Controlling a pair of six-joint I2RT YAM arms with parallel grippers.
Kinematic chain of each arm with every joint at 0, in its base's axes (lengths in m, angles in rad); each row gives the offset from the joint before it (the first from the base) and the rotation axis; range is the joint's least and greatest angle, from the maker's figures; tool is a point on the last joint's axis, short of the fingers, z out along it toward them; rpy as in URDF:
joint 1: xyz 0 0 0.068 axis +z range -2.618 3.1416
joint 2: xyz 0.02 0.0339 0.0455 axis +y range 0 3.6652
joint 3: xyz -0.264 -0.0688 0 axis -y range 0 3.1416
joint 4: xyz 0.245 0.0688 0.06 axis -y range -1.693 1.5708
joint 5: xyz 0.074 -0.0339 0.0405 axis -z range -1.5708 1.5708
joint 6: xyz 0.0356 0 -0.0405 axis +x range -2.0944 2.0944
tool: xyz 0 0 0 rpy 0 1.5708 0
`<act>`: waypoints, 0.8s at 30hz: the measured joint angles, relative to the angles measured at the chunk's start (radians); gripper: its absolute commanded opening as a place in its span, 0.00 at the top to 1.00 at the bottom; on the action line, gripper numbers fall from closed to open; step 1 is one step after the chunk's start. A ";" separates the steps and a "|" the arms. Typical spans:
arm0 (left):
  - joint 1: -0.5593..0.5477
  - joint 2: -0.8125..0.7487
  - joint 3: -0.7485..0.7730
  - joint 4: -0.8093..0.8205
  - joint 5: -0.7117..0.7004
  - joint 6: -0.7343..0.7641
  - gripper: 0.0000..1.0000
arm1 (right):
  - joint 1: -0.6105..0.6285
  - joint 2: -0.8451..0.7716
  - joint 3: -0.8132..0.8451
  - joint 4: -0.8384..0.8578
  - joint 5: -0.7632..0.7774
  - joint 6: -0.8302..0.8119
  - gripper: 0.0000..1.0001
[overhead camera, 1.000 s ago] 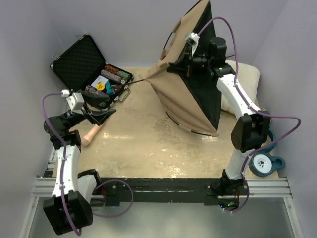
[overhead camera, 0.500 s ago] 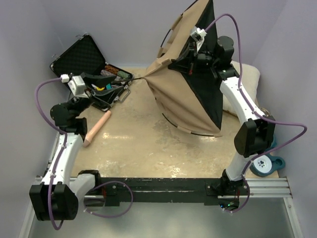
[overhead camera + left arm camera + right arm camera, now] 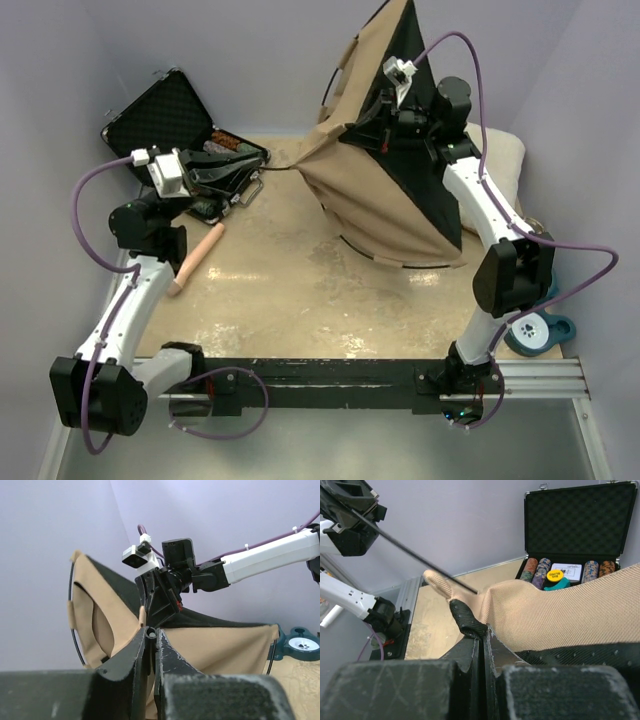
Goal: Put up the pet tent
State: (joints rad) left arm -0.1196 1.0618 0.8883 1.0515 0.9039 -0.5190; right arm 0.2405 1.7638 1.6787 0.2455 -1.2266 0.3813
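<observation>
The pet tent (image 3: 370, 200) stands tilted at the back right, tan fabric outside and black underside facing right. My right gripper (image 3: 380, 112) holds it up high, shut on a black webbing loop (image 3: 467, 620) at a tan corner. A thin black pole (image 3: 415, 555) runs from that corner's tan sleeve across to my left gripper (image 3: 253, 175). In the left wrist view the left gripper (image 3: 151, 633) is shut on the pole's hollow tip, with the tent (image 3: 220, 645) spread behind it.
An open black case (image 3: 180, 115) with poker chips sits at the back left, just behind my left gripper. A pale wooden stick (image 3: 196, 258) lies on the table below it. A white cushion (image 3: 500, 150) lies behind the tent; a teal pet bowl sits at the right edge.
My left arm rose higher, swung right to the pole's free end and shut on it. The right arm shifted the raised tent slightly.
</observation>
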 measured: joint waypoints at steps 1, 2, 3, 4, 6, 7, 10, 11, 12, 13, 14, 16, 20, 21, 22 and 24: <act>-0.005 0.010 0.004 0.008 -0.001 0.007 1.00 | 0.001 0.000 0.000 0.005 -0.001 0.004 1.00; -0.011 0.021 0.011 0.015 -0.001 0.010 1.00 | 0.002 0.000 0.000 0.008 -0.003 0.005 1.00; -0.019 0.029 0.017 0.018 0.000 0.011 1.00 | 0.003 0.000 0.000 0.010 -0.004 0.007 1.00; -0.030 0.039 0.026 0.016 0.001 0.014 1.00 | 0.008 0.000 0.000 0.010 -0.003 0.007 1.00; -0.055 0.055 0.050 -0.024 0.009 0.031 1.00 | 0.013 0.000 0.000 0.010 -0.003 0.006 1.00; -0.072 0.060 0.071 -0.087 0.011 0.061 1.00 | 0.019 0.000 0.000 0.008 -0.002 0.003 1.00; -0.122 0.070 0.147 -0.319 -0.006 0.194 1.00 | 0.034 0.000 0.005 0.005 0.004 -0.003 1.00; -0.146 0.077 0.180 -0.417 -0.020 0.250 1.00 | 0.039 0.000 0.008 0.005 0.004 -0.005 1.00; -0.168 0.088 0.213 -0.512 -0.037 0.300 1.00 | 0.045 0.000 0.011 0.005 0.004 -0.007 1.00; -0.184 0.103 0.244 -0.594 -0.051 0.340 1.00 | 0.052 0.000 0.014 0.004 0.004 -0.009 1.00; -0.198 0.124 0.280 -0.686 -0.061 0.383 1.00 | 0.060 0.000 0.016 0.002 0.005 -0.014 1.00; -0.213 0.175 0.345 -0.848 -0.084 0.454 1.00 | 0.079 0.000 0.017 -0.005 0.007 -0.027 1.00; -0.231 0.257 0.383 -1.099 -0.119 0.558 1.00 | 0.116 0.000 0.017 -0.018 0.012 -0.045 1.00; -0.237 0.276 0.388 -1.154 -0.125 0.577 1.00 | 0.124 0.000 0.017 -0.022 0.012 -0.045 1.00; -0.242 0.291 0.394 -1.193 -0.126 0.593 1.00 | 0.129 0.000 0.016 -0.024 0.012 -0.045 1.00; -0.255 0.319 0.411 -1.272 -0.123 0.623 1.00 | 0.135 0.000 0.014 -0.033 0.012 -0.046 1.00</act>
State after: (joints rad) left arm -0.3748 1.3808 1.2991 -0.2203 0.7807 0.1043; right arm 0.3756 1.7638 1.6924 0.2127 -1.2144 0.3355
